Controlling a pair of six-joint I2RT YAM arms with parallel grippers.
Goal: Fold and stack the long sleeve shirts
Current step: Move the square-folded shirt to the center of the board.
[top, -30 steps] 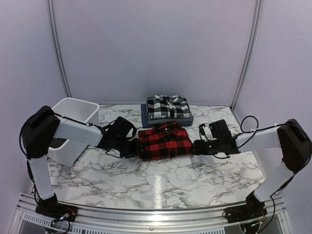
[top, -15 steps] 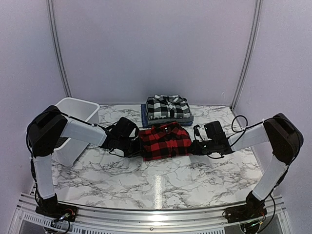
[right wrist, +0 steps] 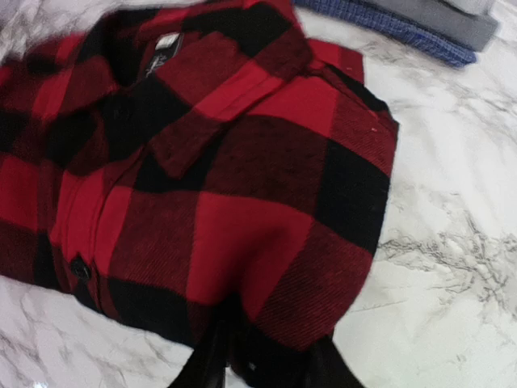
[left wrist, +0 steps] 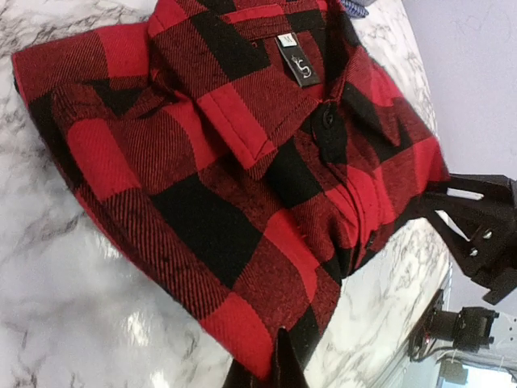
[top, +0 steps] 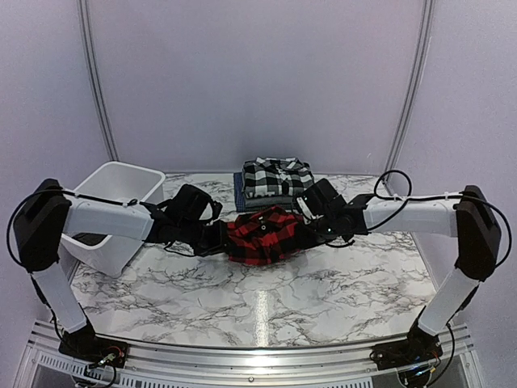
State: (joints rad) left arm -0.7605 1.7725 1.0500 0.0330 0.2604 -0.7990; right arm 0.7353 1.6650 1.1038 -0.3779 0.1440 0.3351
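The folded red-and-black buffalo check shirt (top: 265,234) hangs between my two grippers just above the marble table, sagging in the middle. My left gripper (top: 218,240) is shut on its left edge, and its jaws pinch the cloth in the left wrist view (left wrist: 279,368). My right gripper (top: 313,229) is opening on its right edge (right wrist: 266,356). The shirt fills both wrist views (left wrist: 242,162) (right wrist: 226,178). Behind it lies the stack: the black-and-white plaid shirt (top: 277,177) on top of grey and blue ones (top: 275,200).
A white plastic tub (top: 121,174) stands at the left, under my left arm. The marble table (top: 266,307) ends at a metal rail in front. The blue and grey stack edges (right wrist: 404,32) show at the top of the right wrist view.
Both grippers have raised the red-and-black shirt off the table and carried it a little toward the stack. It now sags between them. The right arm has stretched out higher and farther back.
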